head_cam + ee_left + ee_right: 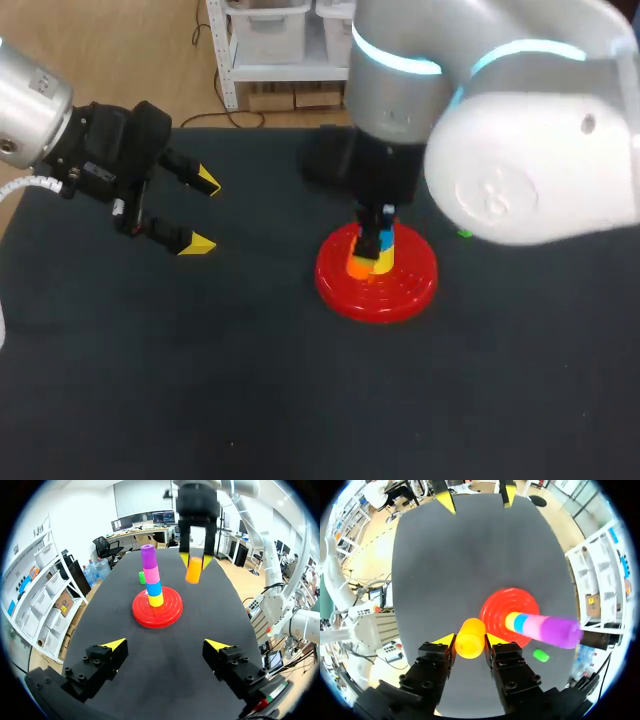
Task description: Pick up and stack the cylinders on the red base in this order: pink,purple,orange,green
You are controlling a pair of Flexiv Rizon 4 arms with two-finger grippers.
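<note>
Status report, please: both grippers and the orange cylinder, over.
Left gripper open, empty. Right gripper shut on orange cylinder, beside purple cylinder, not stacked yet. Green cylinder aside, nothing blocking.

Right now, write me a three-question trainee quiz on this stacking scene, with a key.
1. True or false: the purple cylinder is the topmost of the cylinders standing on the red base.
2. What are the right jaws shut on? A) nothing B) the orange cylinder C) the red base
3. Fill in: the green cylinder lies on the ____, apart from the red base.

Key: 1 true; 2 B; 3 table.
</note>
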